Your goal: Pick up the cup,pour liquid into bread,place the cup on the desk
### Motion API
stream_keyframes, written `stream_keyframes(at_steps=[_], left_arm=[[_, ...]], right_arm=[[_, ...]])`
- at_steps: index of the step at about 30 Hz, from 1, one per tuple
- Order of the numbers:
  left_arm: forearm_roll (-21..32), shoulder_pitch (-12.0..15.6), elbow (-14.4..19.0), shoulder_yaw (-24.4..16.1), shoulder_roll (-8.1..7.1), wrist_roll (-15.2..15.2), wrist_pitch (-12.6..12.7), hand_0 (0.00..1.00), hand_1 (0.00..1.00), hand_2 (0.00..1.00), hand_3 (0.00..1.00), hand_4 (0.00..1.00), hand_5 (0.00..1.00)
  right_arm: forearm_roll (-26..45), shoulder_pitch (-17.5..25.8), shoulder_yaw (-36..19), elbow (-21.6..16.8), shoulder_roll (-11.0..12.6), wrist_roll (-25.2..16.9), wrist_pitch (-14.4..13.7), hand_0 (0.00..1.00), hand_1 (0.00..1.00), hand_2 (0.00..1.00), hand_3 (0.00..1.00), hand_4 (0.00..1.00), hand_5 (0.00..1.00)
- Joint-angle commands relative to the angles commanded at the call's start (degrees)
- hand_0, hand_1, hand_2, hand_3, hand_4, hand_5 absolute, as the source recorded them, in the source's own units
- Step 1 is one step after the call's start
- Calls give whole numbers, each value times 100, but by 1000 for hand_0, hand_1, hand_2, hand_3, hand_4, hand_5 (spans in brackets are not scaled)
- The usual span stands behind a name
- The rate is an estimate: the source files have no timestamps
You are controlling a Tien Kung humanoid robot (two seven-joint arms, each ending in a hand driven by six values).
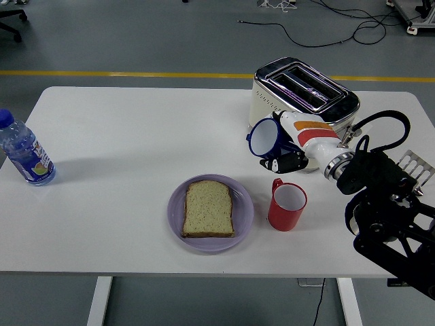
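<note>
The right hand [291, 157] grips the blue cup [266, 138], fingers curled around it, tipped on its side with the mouth facing left, above the tabletop [136, 129] between toaster [299, 95] and bread [209, 209]. Its contents are not visible.

The robot's right arm [391, 204] is built from bulky, glossy black housings with rounded joints. A black cable [380, 122] loops in an arc above it. A ribbed silver metal ring [334, 166] forms the wrist. Beyond it, the right hand [289, 151] has a white shell marked with an orange and red stripe [314, 125] along the top, and black fingers [280, 163] carrying small white patches.
</note>
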State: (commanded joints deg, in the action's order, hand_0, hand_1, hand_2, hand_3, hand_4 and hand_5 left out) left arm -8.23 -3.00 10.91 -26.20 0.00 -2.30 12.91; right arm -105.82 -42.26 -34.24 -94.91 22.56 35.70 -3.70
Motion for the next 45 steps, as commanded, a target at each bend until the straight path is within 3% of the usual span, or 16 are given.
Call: stream_keyframes(at_steps=[9,12,18,31,37,45], left_arm=[[29,5,-4,-18,0,5,5,636,643,656,511,237,847],[53,1,-2,-1,0,6,5,635,644,656,511,237,849],[86,1,-3,31,0,5,4,636,644,656,511,238,850],[155,65,-17,94,0,0,2,635,645,656,511,236,847],[183,99,-21,145,0,-4,1,635,646,656,511,238,849],[223,133,-24,194,0,-4,0,636,645,659,511,237,849]], right_arm=[[-396,-571,454,62,-39,128,551,88,128,462,546,660,6],[-373,-874,707,177,-63,128,858,97,134,462,550,653,9],[-429,-1336,1149,340,-61,128,1106,99,141,461,550,647,11],[-1123,-2072,2005,241,-136,128,1153,102,141,448,549,643,55],[-1382,-2242,2291,183,-234,128,1068,104,143,447,550,637,56],[-1570,-2357,2546,242,-348,128,1191,107,146,446,552,632,61]])
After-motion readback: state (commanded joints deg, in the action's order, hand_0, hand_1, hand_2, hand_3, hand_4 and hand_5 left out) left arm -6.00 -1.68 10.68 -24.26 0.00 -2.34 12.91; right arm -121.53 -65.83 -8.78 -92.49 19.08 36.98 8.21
